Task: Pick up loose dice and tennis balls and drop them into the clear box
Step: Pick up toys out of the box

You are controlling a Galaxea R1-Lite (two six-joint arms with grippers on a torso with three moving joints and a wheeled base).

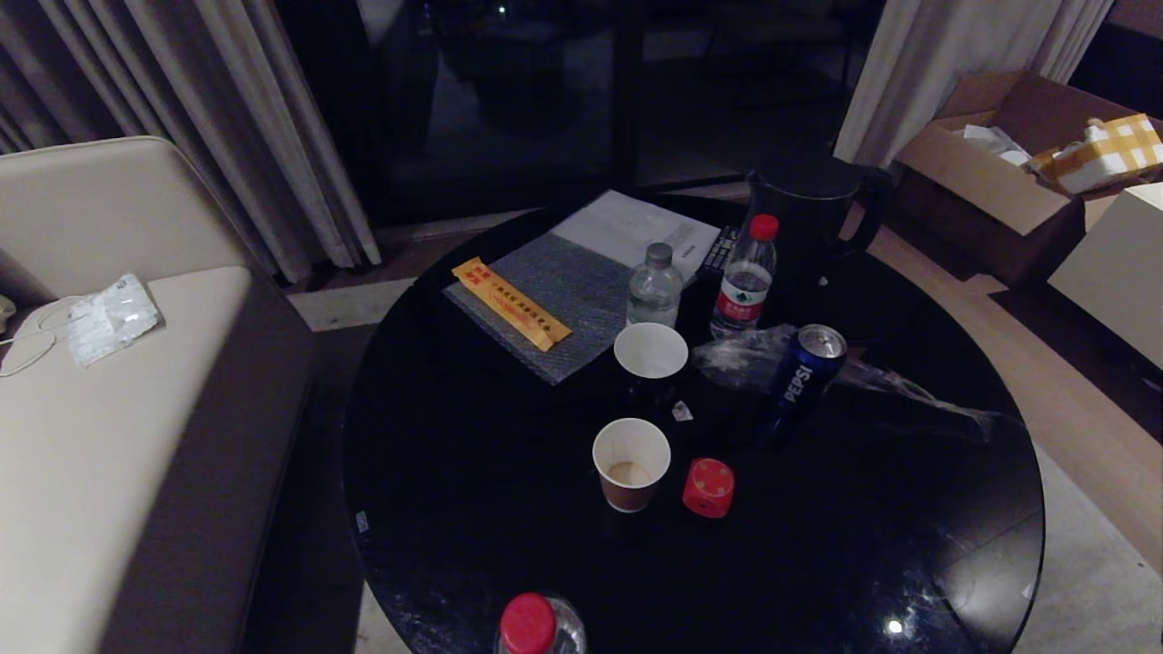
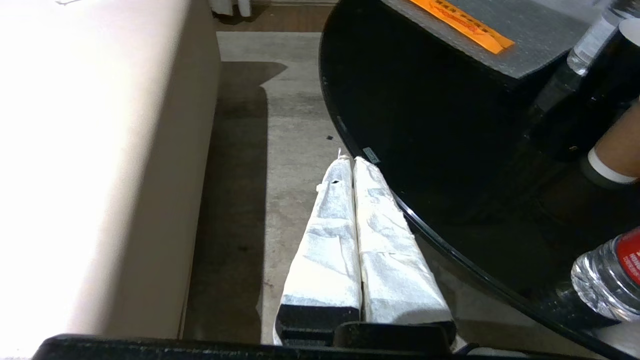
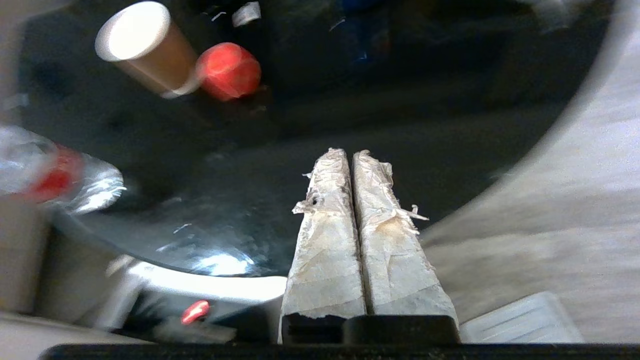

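The red die (image 1: 708, 488) sits on the round black counter (image 1: 472, 509). It is a small cube with soft round corners and pale dots on its top face. It stands touching or just beside a brown paper cup (image 1: 631, 464) with a white inside.

The right tool (image 3: 350, 152) is clenched tight, its two white wrapped fingers (image 3: 327, 240) pressed flat together with nothing between them. It hangs over the near edge of the counter. The red die lies well ahead of its tips and off to one side, with bare black counter between them. A bottle with a red cap (image 3: 60, 177) lies near that tool.

The left tool (image 2: 351, 159) is clenched too, holding nothing. It hangs over the floor (image 2: 290, 130) just beside the counter's edge, between the counter and a pale sofa (image 2: 75, 150).
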